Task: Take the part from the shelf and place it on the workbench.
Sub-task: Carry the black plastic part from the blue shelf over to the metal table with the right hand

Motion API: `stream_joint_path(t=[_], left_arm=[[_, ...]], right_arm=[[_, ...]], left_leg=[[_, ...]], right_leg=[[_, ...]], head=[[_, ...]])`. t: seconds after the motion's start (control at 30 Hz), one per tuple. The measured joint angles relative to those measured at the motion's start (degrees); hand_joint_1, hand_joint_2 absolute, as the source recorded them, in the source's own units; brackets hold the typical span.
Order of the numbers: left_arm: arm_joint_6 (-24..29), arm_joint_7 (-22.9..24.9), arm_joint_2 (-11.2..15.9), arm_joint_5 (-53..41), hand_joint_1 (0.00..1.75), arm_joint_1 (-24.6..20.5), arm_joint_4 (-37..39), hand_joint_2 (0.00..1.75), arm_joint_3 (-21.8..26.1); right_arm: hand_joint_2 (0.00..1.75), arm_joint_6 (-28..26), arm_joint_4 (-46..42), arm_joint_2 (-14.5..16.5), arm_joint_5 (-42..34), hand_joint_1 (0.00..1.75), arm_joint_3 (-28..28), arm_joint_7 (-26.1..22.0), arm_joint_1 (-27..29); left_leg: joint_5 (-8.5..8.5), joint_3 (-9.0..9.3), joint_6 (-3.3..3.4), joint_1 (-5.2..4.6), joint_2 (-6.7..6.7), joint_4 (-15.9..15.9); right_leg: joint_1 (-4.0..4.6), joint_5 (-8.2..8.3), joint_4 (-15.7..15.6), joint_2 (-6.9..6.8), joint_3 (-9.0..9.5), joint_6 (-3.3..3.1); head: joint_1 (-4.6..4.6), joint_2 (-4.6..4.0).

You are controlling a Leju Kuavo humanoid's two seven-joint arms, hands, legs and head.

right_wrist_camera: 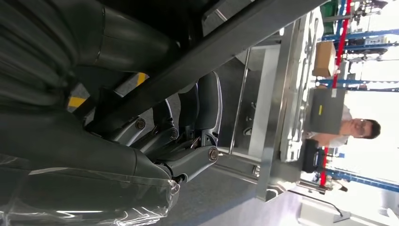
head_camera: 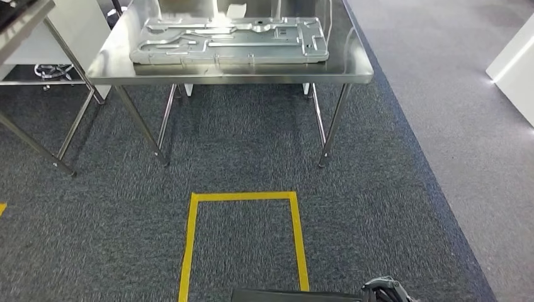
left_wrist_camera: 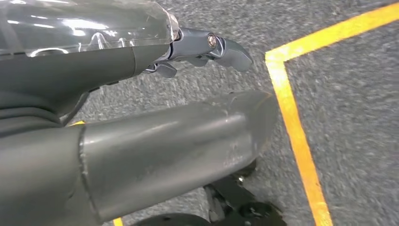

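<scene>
A dark flat part [head_camera: 289, 294] shows at the bottom edge of the head view, and my right hand [head_camera: 385, 290] grips its right end. In the right wrist view the fingers [right_wrist_camera: 200, 110] curl around the long dark edge of the part [right_wrist_camera: 226, 42]. The steel workbench [head_camera: 352, 66] stands ahead across the carpet, also seen in the right wrist view [right_wrist_camera: 270, 99]. A large silver stamped panel [head_camera: 230, 39] lies on it. My left hand [left_wrist_camera: 155, 103] hangs over the carpet, its thumb [left_wrist_camera: 179, 141] and fingers [left_wrist_camera: 211, 47] apart with nothing between them.
A yellow taped square [head_camera: 244, 196] marks the carpet between me and the workbench. A second steel table [head_camera: 25, 19] stands at the left. A person [right_wrist_camera: 350, 127] sits behind the workbench. Lighter floor [head_camera: 453, 82] runs along the right.
</scene>
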Motion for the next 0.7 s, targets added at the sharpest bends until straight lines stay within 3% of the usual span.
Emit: stream_joint_path(t=[0.1,0.13,0.2,0.27,0.3,0.33,0.43,0.47,0.53,0.63,0.7], left_arm=[[-0.02,0.00,0.03,-0.17,0.00,-0.04,0.00,0.00,0.01],[-0.04,0.01,0.06,-0.29,0.00,-0.10,0.00,0.00,0.02],[-0.08,0.06,0.11,-0.51,0.00,-0.22,0.01,0.00,0.02],[-0.11,0.14,0.22,-0.67,0.00,-0.13,0.01,0.00,0.02],[-0.11,0.19,0.30,-0.72,0.00,0.00,0.00,0.00,0.02],[-0.11,0.23,0.37,-0.76,0.00,0.12,0.00,0.00,0.02],[-0.11,0.32,0.54,-0.77,0.00,0.30,0.01,0.00,0.04],[-0.11,0.33,0.60,-0.77,0.00,0.29,0.01,0.00,0.05],[-0.11,0.37,0.73,-0.77,0.00,0.37,0.01,0.00,0.07],[-0.12,0.42,0.80,-0.77,0.00,0.43,0.00,0.00,0.07],[-0.13,0.42,0.74,-0.77,0.00,0.24,0.00,0.00,0.07]], right_arm=[[1.75,-0.03,0.30,-0.01,1.02,1.75,0.02,0.39,0.04],[1.75,-0.02,0.43,-0.01,1.18,1.75,0.02,0.54,0.00],[1.75,0.12,0.73,0.01,1.18,1.75,0.07,0.68,-0.08],[1.75,0.25,1.12,0.02,1.09,1.75,0.10,0.70,-0.14],[1.75,0.26,1.33,0.02,1.09,1.75,0.09,0.71,-0.13],[1.75,0.26,1.52,0.02,1.09,1.75,0.08,0.73,-0.12],[1.75,0.26,1.96,0.01,1.09,1.75,0.07,0.75,-0.15],[1.75,0.26,2.07,0.02,1.09,1.75,0.06,0.75,-0.19],[1.75,0.26,2.26,0.02,1.10,1.75,0.05,0.77,-0.22],[1.75,0.26,2.37,0.02,1.11,1.75,0.06,0.76,-0.27],[1.75,0.26,2.39,0.02,1.10,1.75,0.03,0.75,-0.36]], left_leg=[[-0.21,0.95,-1.11,-0.05,-0.02,0.70],[-0.66,0.52,-1.28,0.00,-0.01,2.04],[-2.92,-2.55,-1.43,0.09,0.00,7.71],[-5.61,-7.19,-1.46,0.07,0.00,14.24],[-5.93,-8.84,-1.43,0.05,0.00,15.80],[-4.93,-9.56,-1.28,0.01,0.00,15.31],[2.22,-8.13,-0.17,-0.53,0.12,6.32],[3.07,-7.68,0.18,-0.83,0.15,4.21],[3.17,-7.36,0.74,-1.28,0.13,2.99],[3.86,-5.45,1.47,-0.93,-0.18,1.43],[3.71,-4.33,1.86,-0.70,-0.27,0.63]], right_leg=[[0.11,0.05,-0.66,-0.11,1.04,-1.74],[0.07,-0.17,-0.89,-0.16,1.75,-2.20],[0.15,-0.73,-1.22,-0.32,2.82,-2.92],[0.42,-1.40,-1.24,-0.26,3.38,-3.28],[0.56,-1.77,-1.24,-0.17,3.77,-3.35],[0.68,-2.20,-1.24,-0.08,4.31,-3.37],[0.99,-3.69,-1.22,-0.08,6.28,-3.12],[1.03,-4.10,-1.21,-0.06,6.62,-2.86],[1.01,-4.47,-1.08,-0.02,7.10,-2.10],[0.89,-4.30,1.14,0.09,7.19,-1.12],[0.64,-5.92,6.11,0.30,4.28,-0.50]], head=[[-0.15,0.00],[-0.28,0.00],[-0.49,0.00],[-0.56,0.00],[-0.57,0.00],[-0.59,0.00],[-0.53,-0.01],[-0.46,-0.01],[-0.25,0.00],[-0.19,0.00],[0.05,0.00]])
